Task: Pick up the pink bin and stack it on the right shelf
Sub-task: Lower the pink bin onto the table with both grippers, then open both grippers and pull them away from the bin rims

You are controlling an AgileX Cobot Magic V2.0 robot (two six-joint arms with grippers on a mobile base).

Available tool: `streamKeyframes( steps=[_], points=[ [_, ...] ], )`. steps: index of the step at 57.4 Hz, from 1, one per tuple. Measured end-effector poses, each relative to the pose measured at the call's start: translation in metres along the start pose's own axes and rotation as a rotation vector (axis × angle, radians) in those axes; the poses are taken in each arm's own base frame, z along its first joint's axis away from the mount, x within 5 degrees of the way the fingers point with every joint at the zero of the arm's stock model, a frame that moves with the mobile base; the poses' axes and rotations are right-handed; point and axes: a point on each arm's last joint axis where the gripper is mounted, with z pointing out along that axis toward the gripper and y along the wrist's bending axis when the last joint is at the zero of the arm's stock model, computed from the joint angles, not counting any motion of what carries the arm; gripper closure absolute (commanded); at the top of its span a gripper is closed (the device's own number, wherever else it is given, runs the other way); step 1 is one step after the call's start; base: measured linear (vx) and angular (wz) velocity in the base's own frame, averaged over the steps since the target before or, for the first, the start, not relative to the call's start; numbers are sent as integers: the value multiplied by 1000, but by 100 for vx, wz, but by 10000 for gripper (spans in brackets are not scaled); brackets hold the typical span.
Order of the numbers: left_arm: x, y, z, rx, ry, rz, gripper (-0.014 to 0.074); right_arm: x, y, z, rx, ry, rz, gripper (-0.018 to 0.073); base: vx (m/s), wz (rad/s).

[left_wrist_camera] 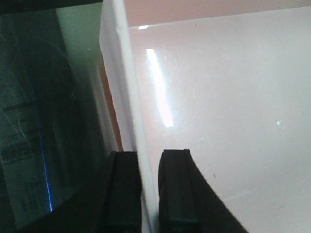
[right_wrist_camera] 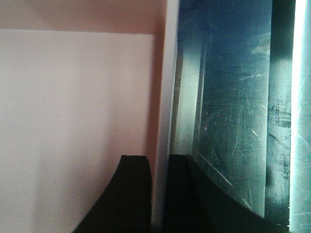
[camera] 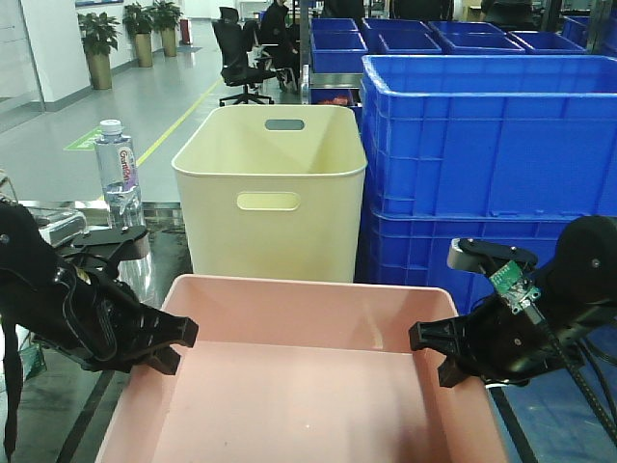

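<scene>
The pink bin (camera: 299,386) fills the near foreground, a wide, shallow, empty tub. My left gripper (camera: 172,345) is shut on its left rim. In the left wrist view the rim (left_wrist_camera: 127,97) runs between the two black fingers (left_wrist_camera: 177,194), one inside the wall and one outside, with the left gripper (left_wrist_camera: 149,189) astride it. My right gripper (camera: 436,352) is shut on the right rim in the same way; in the right wrist view the right gripper (right_wrist_camera: 159,194) straddles the wall (right_wrist_camera: 167,97). The dark, glossy, scratched right shelf (right_wrist_camera: 233,121) lies beside and below the bin.
A tall cream bin (camera: 270,193) with handle slots stands just behind the pink bin. Stacked blue crates (camera: 492,164) rise at the back right. A water bottle (camera: 118,174) stands at the back left on the dark surface (left_wrist_camera: 43,121).
</scene>
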Motion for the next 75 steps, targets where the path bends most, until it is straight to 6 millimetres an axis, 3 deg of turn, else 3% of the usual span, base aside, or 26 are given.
streamKeyframes(
  steps=[13, 22, 32, 42, 57, 65, 75],
  points=[
    [0, 4, 13, -14, 33, 4, 209, -2, 0, 7, -4, 6, 10, 220, 0, 0],
    [-3, 4, 12, -15, -4, 9, 3, -3, -3, 10, 12, 4, 2, 21, 0, 0],
    [-10, 0, -5, -14, -118, 27, -62, -8, -3, 3, 13, -66, -9, -10, 0, 0],
    [-10, -8, -42, -14, -243, 63, 5, -9, 1, -37, 3, -213, -37, 69, 0, 0],
    [-3, -19, -97, -3, -421, 96, 275, 2, 6, -98, -31, -379, -56, 422, 0, 0],
    [4, -24, -119, 3, -472, 109, 430, 5, 7, -111, -39, -414, -59, 571, 0, 0],
    [6, -25, -122, 3, -469, 112, 563, 6, 7, -113, -40, -422, -60, 573, 0, 0]
  ],
)
